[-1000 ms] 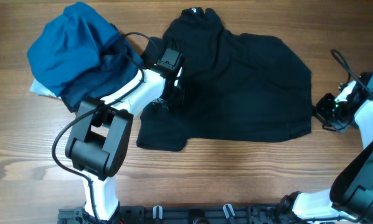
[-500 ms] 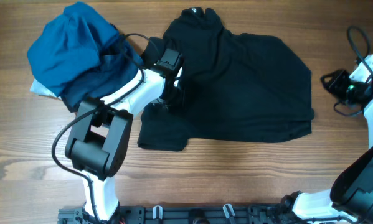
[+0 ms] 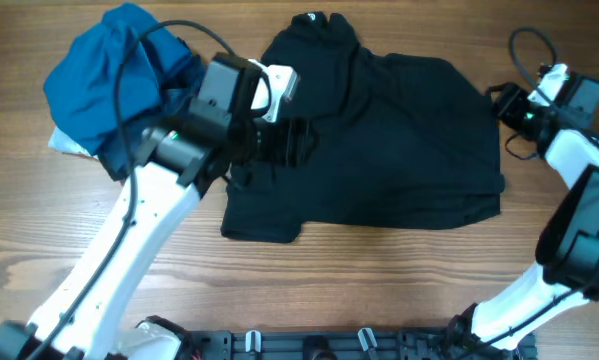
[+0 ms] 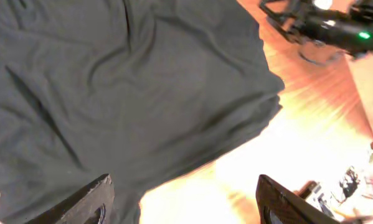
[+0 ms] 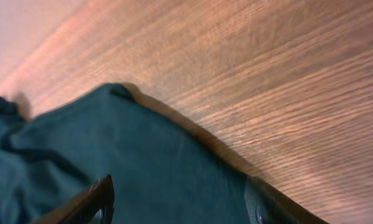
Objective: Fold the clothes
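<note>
Since a second ago the left fingers [image 4: 94,200] have lifted off the shirt [image 3: 399,140] and the right fingers [image 5: 100,198] have slid up to its far right corner. Left ones are spread wide with nothing in them, hanging over the fabric, probably lining up a fresh grab. Right ones are wide and empty too, straddling the shirt's edge by bare desk [image 5: 267,74]. Shirt lies spread mid-desk, unfolded, blue bundle [image 3: 99,80] beside it.

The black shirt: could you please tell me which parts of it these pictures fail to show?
Overhead: the left arm covers part of the black shirt; the neck tag is too small to read.
Left wrist: the shirt is cut off by the top and left edges.
Right wrist: only one corner shows; the left and bottom edges cut off the rest.
</note>
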Motion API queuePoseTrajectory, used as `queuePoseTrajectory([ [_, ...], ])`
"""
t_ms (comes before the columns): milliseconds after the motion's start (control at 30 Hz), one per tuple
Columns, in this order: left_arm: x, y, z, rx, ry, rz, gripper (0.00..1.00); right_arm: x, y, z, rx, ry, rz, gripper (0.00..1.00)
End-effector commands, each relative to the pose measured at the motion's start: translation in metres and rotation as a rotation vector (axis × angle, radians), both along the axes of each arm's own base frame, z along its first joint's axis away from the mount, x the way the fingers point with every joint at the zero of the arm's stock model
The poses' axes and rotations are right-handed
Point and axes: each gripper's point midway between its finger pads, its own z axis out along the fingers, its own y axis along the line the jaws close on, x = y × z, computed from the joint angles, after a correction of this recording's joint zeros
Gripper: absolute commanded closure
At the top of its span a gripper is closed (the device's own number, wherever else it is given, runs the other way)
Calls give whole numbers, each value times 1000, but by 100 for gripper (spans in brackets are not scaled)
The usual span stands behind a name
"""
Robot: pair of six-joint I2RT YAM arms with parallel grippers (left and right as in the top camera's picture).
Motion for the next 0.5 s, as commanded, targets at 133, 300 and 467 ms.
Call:
queuePoseTrajectory([
  [133,-21,6,2,13,52,-18,29,4,3,-55,15,81,-32,42],
  [300,-20,7,2,18,47,-13,28,9,37,-28,143,1,109,96],
  [467,-20,7,2,19,47,-13,28,-1,37,13,93,-4,111,95],
])
